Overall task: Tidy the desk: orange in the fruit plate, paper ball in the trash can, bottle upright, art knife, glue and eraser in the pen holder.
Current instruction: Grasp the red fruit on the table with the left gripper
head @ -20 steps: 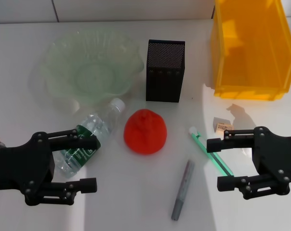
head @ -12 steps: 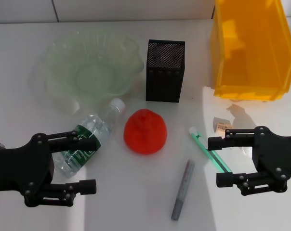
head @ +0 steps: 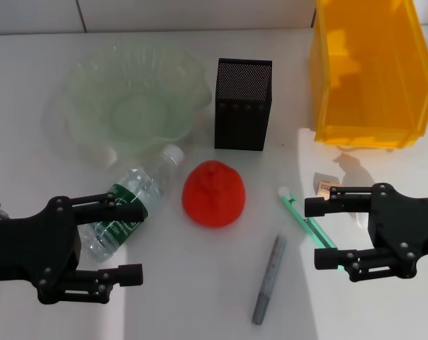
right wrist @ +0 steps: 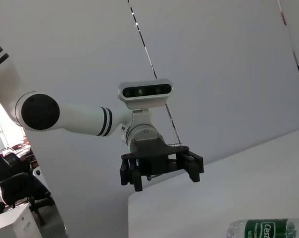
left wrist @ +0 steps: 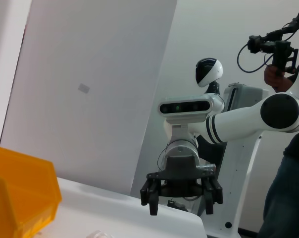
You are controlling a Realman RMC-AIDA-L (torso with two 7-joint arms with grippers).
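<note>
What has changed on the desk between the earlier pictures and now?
Only the right pincer moved: it drifted slightly toward the desk's middle and away from the robot, open, now over the green glue stick. It took hold of nothing. The left pincer stayed open beside the lying bottle. The orange, eraser, pen holder, fruit plate, trash can and grey art knife did not shift.

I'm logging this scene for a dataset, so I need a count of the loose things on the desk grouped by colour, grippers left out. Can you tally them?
Green or green-marked: 3, the fruit plate, the bottle, a green stick
Black: 1, the pen holder
Yellow: 1, the trash can
Red-orange: 1, the orange
Grey: 1, a grey pen-like tool
Beige: 1, the eraser
Clear: 1, a plastic thing by the right gripper
Total: 9
</note>
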